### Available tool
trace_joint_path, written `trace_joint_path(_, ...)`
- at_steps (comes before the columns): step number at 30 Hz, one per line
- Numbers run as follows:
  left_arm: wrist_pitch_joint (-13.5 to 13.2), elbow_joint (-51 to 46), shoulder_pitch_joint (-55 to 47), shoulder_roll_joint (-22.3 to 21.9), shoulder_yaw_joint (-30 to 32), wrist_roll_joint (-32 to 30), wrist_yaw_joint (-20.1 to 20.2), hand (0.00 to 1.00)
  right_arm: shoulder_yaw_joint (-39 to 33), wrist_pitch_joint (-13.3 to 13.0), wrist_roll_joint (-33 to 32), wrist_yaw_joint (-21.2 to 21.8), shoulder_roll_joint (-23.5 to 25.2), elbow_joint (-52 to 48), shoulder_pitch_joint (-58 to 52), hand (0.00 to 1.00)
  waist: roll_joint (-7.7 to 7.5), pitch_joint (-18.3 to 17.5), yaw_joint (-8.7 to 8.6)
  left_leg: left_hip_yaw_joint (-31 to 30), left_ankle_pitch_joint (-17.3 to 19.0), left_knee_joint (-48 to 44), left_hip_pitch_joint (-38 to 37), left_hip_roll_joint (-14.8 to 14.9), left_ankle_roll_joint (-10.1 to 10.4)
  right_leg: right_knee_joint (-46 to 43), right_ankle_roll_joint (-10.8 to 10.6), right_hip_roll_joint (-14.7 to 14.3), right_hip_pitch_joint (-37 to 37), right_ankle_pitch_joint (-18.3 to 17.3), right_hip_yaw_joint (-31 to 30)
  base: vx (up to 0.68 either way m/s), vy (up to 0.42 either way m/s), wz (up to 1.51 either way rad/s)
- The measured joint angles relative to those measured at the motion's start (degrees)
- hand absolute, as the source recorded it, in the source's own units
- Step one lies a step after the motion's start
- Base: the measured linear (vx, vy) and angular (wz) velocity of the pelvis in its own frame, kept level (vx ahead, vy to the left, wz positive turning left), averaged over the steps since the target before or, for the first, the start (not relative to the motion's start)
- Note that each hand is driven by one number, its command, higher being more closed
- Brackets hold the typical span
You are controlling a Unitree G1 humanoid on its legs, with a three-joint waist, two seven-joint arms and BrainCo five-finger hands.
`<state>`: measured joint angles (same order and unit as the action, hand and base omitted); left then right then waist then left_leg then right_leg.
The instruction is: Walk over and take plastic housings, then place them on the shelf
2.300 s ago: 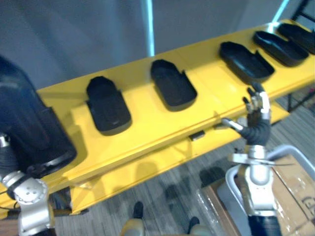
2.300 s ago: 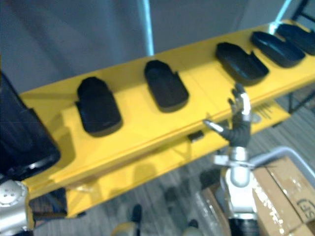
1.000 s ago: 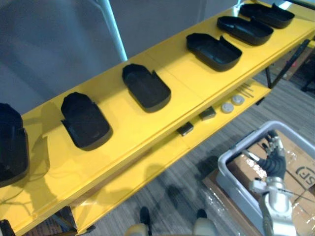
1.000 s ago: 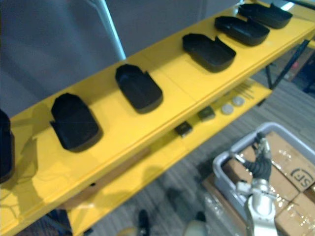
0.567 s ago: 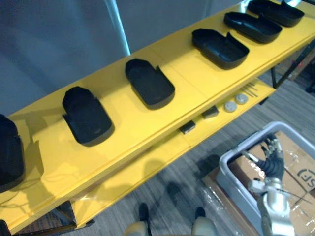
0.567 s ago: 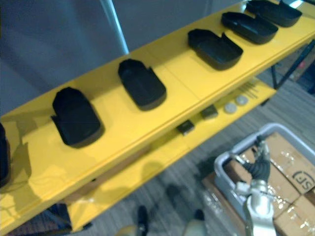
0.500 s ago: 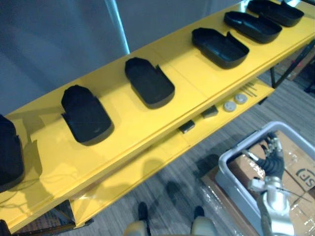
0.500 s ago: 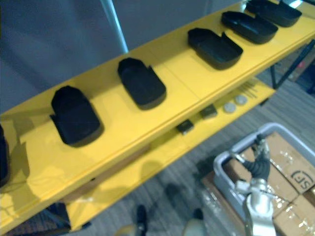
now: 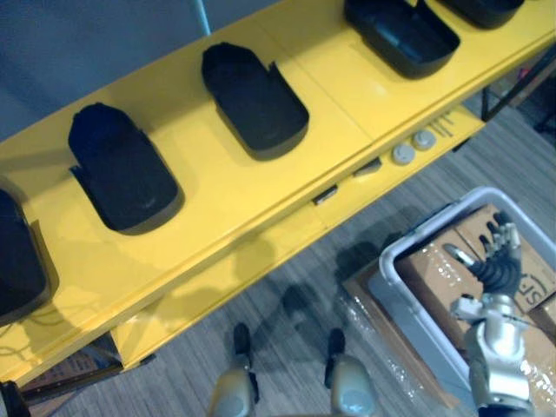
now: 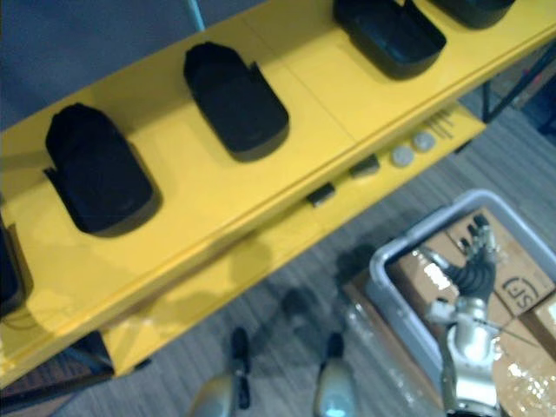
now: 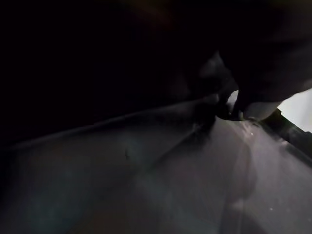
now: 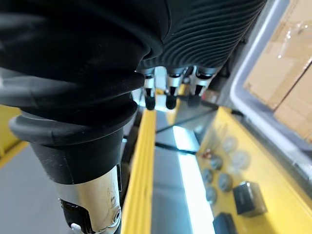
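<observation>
Several black plastic housings lie open side up in a row on the yellow shelf: one at the left, one in the middle, one further right. Another housing is cut off by the far left edge. My right hand hangs low at the right, well in front of the shelf, over a grey bin. Its fingers are straight and hold nothing. In the left wrist view my left hand is just a dark shape against a dark surface.
The grey bin stands on the floor at the lower right and holds cardboard boxes. On the lower yellow ledge lie two round discs and two small dark blocks. Striped grey carpet runs in front of the shelf.
My right hand came down from the shelf's front edge to above the bin. The left arm with its large housing left the eye views. The camera has since tipped down and drawn closer.
</observation>
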<state>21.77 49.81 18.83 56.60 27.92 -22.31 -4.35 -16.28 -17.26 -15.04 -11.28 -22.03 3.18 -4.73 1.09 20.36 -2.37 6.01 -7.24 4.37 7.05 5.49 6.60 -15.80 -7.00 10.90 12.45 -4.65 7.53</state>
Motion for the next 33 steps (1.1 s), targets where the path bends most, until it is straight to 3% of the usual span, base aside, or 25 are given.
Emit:
trace_joint_path(3, 0.0, -1.2, 0.6, -0.2, 0.0, 0.1, -1.2, 1.0, -1.5, 0.0, 0.0, 0.1, -0.6, -0.1, 1.2, 0.0, 0.0, 1.9, 0.02, 0.3, 0.0, -0.1, 0.0, 0.0, 0.0, -1.0, 0.2, 0.0, 0.6, -0.6, -0.4, -0.02, -0.003, -0.03)
trace_joint_path(4, 0.0, -1.2, 0.6, -0.3, 0.0, 0.1, -1.3, 0.0, -1.5, 0.0, 0.0, 0.1, -0.6, -0.1, 1.2, 0.0, 0.01, 2.0, 0.02, 0.3, 0.0, -0.1, 0.0, 0.0, 0.0, -1.0, 0.2, 0.0, 0.6, -0.6, -0.5, -0.02, -0.006, -0.08)
trace_joint_path(14, 4.0, -2.0, 3.0, -0.3, 0.0, 1.5, -8.2, 0.0, -3.4, 0.0, 0.0, 1.4, -2.1, -0.1, 1.7, 0.0, 0.34, 2.7, -0.2, 0.8, 0.0, -0.1, 0.1, -0.1, 0.0, -3.0, -0.1, 0.1, 2.2, -1.6, -1.3, 0.01, -0.01, -0.02)
trace_joint_path(18, 7.3, -2.0, 3.3, -0.3, 0.7, 2.7, -13.6, 0.0, -3.4, 0.0, 0.0, 1.3, -2.1, -0.1, 1.6, 0.0, 0.43, 2.8, -0.17, 0.6, 0.0, -0.2, -0.2, -0.2, 0.0, -4.1, -0.2, 0.4, 2.2, -2.5, -1.2, 0.0, -0.008, 0.02)
trace_joint_path(23, 8.1, -2.0, 3.1, 0.9, 1.4, 9.5, -22.7, 0.0, -3.2, 0.1, 0.1, 1.3, -2.1, -0.1, 1.6, 0.0, 0.44, 2.8, 0.18, 0.5, 0.0, -0.2, -0.9, -0.2, 0.0, -4.8, -0.1, 0.5, 1.8, -2.9, -1.1, 0.0, 0.0, 0.0)
trace_joint_path(25, 5.2, -4.0, 3.2, 1.7, 3.3, 12.9, -28.6, 0.0, -3.2, 0.1, 0.1, 1.3, -1.8, -0.1, 1.1, 0.0, 0.44, 2.8, 0.17, 0.4, 0.0, -0.1, -1.0, -0.2, 0.0, -4.6, -0.2, 0.5, 1.5, -2.9, -0.9, 0.0, 0.0, 0.0)
trace_joint_path(27, 2.8, -6.4, 3.2, 2.0, 3.4, 14.4, -31.9, 0.0, -3.2, 0.2, 0.1, 1.3, -0.9, -0.2, 0.4, 0.0, 0.47, 2.7, 0.26, 0.3, 0.0, -0.1, -1.0, -0.2, 0.0, -4.5, -0.2, 0.5, 1.3, -2.9, -0.7, 0.01, -0.01, 0.06)
trace_joint_path(29, -4.2, -13.1, 3.2, 2.1, 3.4, 18.7, -36.5, 0.0, -3.2, 0.1, 0.1, 1.3, 1.8, -0.7, -1.1, 0.0, 0.6, 2.6, 0.24, -0.5, 0.0, -0.2, -1.2, -0.2, 0.0, -3.8, -0.3, 0.5, 0.3, -2.8, 0.1, 0.03, -0.013, 0.15)
trace_joint_path(30, -6.5, -15.7, 3.2, 2.0, 3.4, 20.2, -37.2, 0.0, -3.2, 0.1, 0.1, 1.3, 2.6, -0.8, -1.6, 0.0, 0.56, 2.4, 0.25, -0.7, 0.0, -0.1, -1.3, -0.1, 0.0, -3.5, -0.3, 0.5, -0.1, -2.7, 0.3, 0.04, -0.001, 0.09)
trace_joint_path(31, -11.8, -23.6, 2.8, 1.1, 3.9, 21.6, -38.0, 0.0, -3.2, 0.1, 0.1, 1.3, 4.6, -2.2, -3.1, 0.0, 0.52, 2.1, 0.58, -0.7, 0.0, 0.1, -2.1, -0.2, 0.0, -2.6, -0.5, 0.5, -1.3, -2.4, 0.5, 0.03, 0.004, 0.04)
trace_joint_path(33, -17.0, -33.7, 1.2, -1.9, 5.7, 23.5, -37.9, 0.0, -3.2, -0.2, 0.3, 1.3, 6.7, -4.5, -4.8, 0.0, 0.7, 0.6, 0.51, -0.7, 0.0, 0.1, -2.2, -0.3, 0.0, -0.9, -0.7, 0.5, -2.2, -1.6, 0.7, 0.05, 0.014, 0.04)
